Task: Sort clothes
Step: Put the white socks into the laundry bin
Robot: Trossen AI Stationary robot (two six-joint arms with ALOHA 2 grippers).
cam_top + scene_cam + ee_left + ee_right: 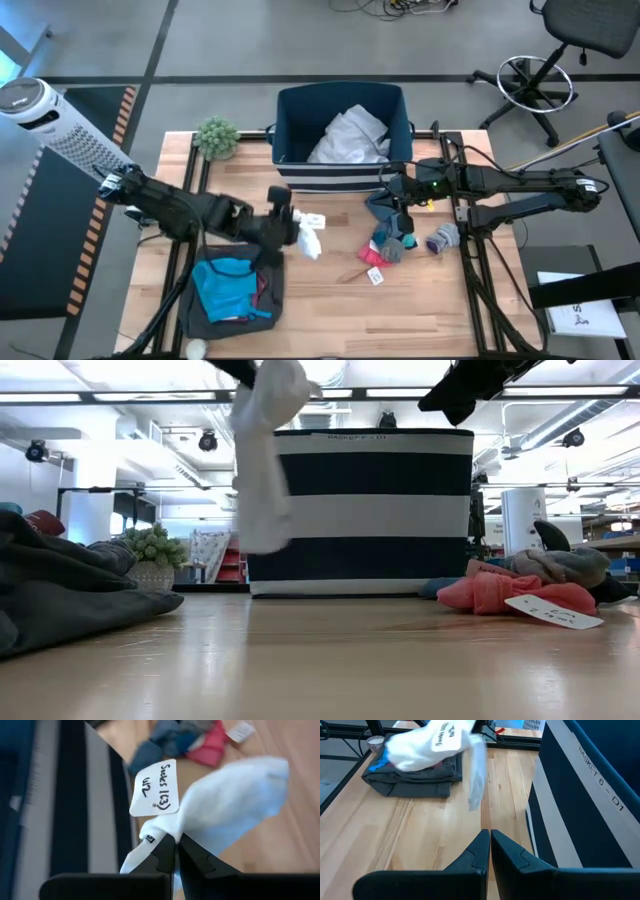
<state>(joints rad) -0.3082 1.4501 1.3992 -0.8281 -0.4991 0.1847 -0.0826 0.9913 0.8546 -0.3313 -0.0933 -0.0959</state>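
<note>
My left gripper is shut on a white sock with a paper tag, held above the table's middle. The sock hangs in front of the bin in the low view. My right gripper is shut and empty, up over a blue-teal garment beside a heap of small coloured socks. A dark grey garment with a teal one on it lies at the near left. A white garment lies in the navy striped bin. My left gripper pinches a bunched part of the white sock, next to its tag, between the two fingertips. The sock hangs below the fingers, clear of the table.
A small potted plant stands at the far left, next to the bin. A pink sock with a tag and a grey-lilac sock lie at the right. Bare wood lies at the near middle.
</note>
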